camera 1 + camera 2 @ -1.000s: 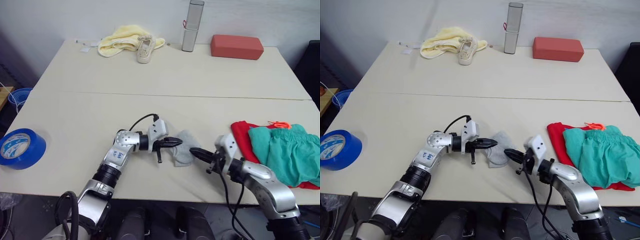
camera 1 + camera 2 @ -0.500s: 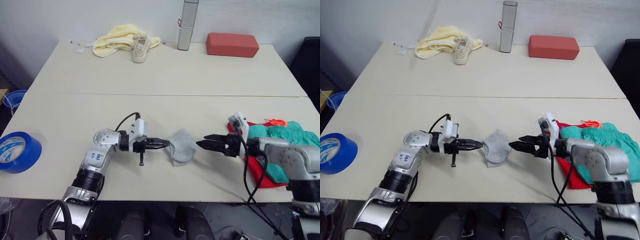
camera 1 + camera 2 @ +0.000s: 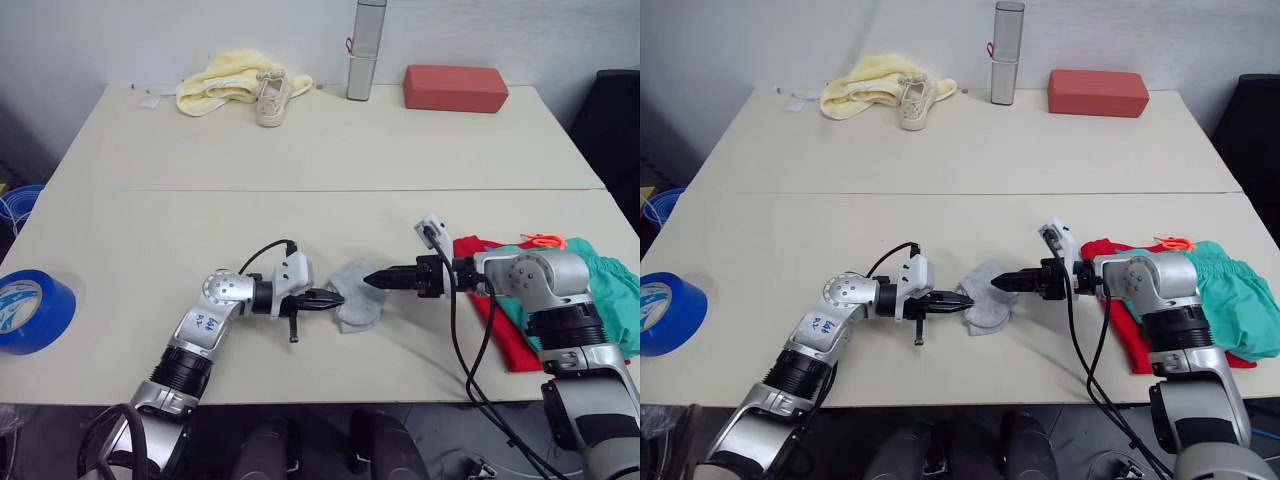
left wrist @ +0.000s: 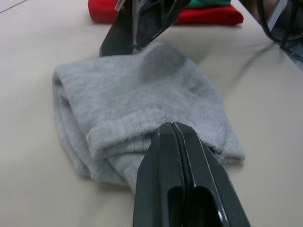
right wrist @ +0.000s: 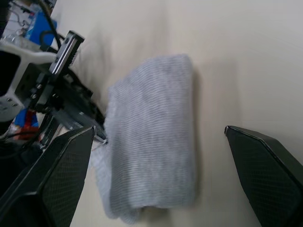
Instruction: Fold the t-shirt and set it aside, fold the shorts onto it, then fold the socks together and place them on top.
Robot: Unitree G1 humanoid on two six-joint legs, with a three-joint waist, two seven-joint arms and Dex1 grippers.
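Near the front edge of the table (image 3: 150,210), in the left eye view, the socks (image 3: 357,300) lie as one small grey bundle between the two grippers. The left gripper (image 3: 330,298) reaches in from the robot's left with its fingers pressed together at the bundle's edge, and the right gripper (image 3: 372,279) points at the bundle from the other side, its tips touching or just above the cloth. To the robot's right the t-shirt (image 3: 500,330) lies folded with the shorts (image 3: 615,300) on top of it. A blue tape roll (image 3: 28,312) sits at the left edge; at the far side are a yellow cloth (image 3: 215,85), a beige shoe (image 3: 268,97), a clear container (image 3: 364,48) and a red-brown block (image 3: 455,88). Seen from the left wrist, the fingers are closed, their tip meeting the ribbed cuff of the socks; whether cloth is pinched cannot be told. Seen from the right wrist, that gripper's two fingers (image 5: 52,179) stand spread wide, the grey bundle lying between them.
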